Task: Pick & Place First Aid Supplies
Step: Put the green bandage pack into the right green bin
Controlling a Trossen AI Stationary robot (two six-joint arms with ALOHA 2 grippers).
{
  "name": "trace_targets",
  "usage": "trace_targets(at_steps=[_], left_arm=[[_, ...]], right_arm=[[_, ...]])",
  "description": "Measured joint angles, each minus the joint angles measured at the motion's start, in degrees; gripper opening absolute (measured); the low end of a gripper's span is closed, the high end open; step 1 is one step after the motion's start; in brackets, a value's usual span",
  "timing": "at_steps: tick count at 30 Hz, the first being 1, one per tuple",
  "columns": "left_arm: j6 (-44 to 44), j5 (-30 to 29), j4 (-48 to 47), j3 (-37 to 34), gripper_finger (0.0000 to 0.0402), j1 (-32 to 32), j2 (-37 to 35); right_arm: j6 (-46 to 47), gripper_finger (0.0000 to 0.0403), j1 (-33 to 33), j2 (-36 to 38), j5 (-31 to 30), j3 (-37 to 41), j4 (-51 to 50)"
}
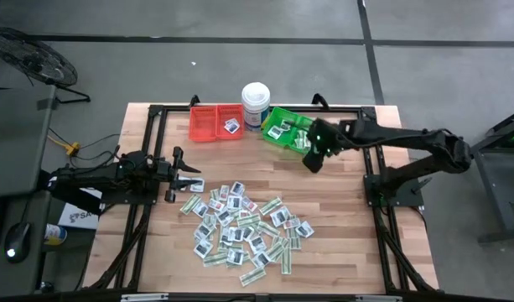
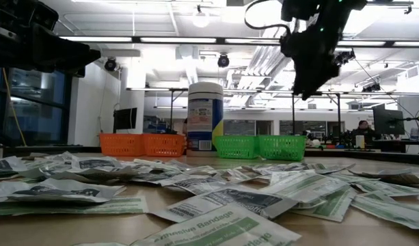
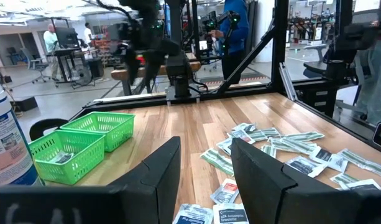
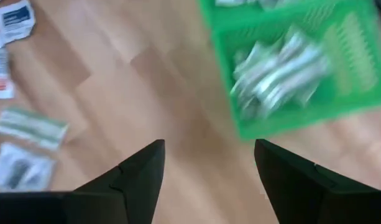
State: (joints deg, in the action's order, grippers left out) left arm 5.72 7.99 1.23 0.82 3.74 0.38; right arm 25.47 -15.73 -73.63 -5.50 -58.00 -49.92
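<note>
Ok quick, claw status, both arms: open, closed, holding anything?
Left claw: open, empty, well above the table beside the packet pile.
Right claw: open, empty, next to the green bin.

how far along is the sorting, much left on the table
Early days. A few packets already lie in the green bin and one or two in the red bin. The right gripper hangs open and empty beside the green bin; the left gripper sits open at the pile's edge. Dozens of packets remain on the table.
</note>
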Motion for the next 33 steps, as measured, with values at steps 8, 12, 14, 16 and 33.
trace_targets(at_steps=[8,12,14,16,33], left_arm=[[0.0,-0.02,0.0,0.0,0.014,0.0,0.02],[0.0,-0.04,0.0,0.0,0.014,0.0,0.02],[0.0,-0.04,0.0,0.0,0.014,-0.01,0.0],[0.0,-0.07,0.0,0.0,0.014,0.0,0.02],[0.0,-0.17,0.0,0.0,0.014,0.0,0.01]], right_arm=[[22.93,0.0243,9.99,-2.05,5.37,0.0,-1.31],[28.58,0.0243,13.3,-5.32,7.08,0.0,1.53],[30.97,0.0243,14.64,-7.78,9.17,0.0,3.94],[33.1,0.0243,15.68,-10.43,11.34,0.0,7.84],[42.34,0.0243,18.17,-26.84,15.54,0.0,26.67]])
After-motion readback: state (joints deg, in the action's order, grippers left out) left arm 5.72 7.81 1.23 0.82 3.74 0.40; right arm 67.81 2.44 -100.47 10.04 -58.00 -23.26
